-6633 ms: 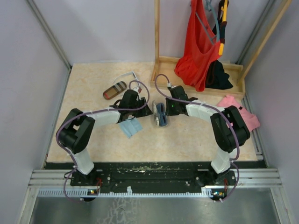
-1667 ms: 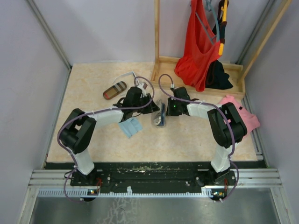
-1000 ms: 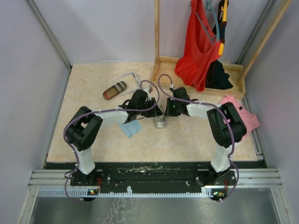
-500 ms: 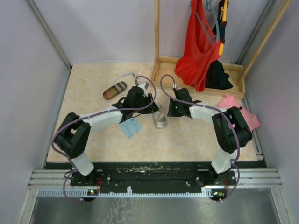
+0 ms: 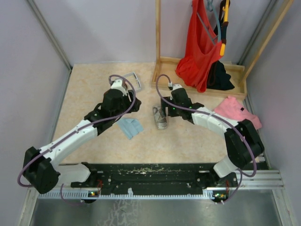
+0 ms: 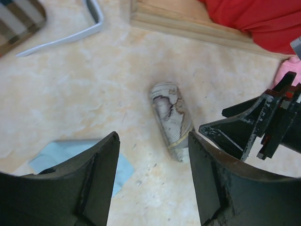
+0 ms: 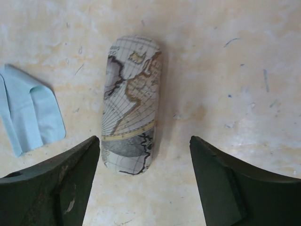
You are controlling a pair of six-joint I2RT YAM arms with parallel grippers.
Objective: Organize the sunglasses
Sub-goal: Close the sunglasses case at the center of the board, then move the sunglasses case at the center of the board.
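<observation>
Now the right gripper [image 7: 145, 141] has its two fingers wide apart and holds nothing. Right under it, on the table [image 5: 188, 141], lies a map case [image 7: 131, 117]. It is shut and lies flat.

The left gripper [image 6: 153, 146] has its fingers apart too, and it is empty. It hangs farther off and looks down at the same case.

Near the map case, on its left, is a folded blue cloth [image 7: 33, 117]. The two do not touch.

Farther back lies the white pair of sunglasses [image 6: 70, 36], out on the table near a wooden rail [image 6: 188, 26]. Close to it is a striped case [image 6: 19, 19], but the left wrist view shows only a corner of it.

I cannot see the dark pair anywhere. It may be inside the shut map case, but I cannot tell.

I think the map case is done and the white pair comes next. For that, the left gripper needs to move over the white pair and come down around its thin frame. Then it needs to pinch softly, so the frame does not bend or slide away.
</observation>
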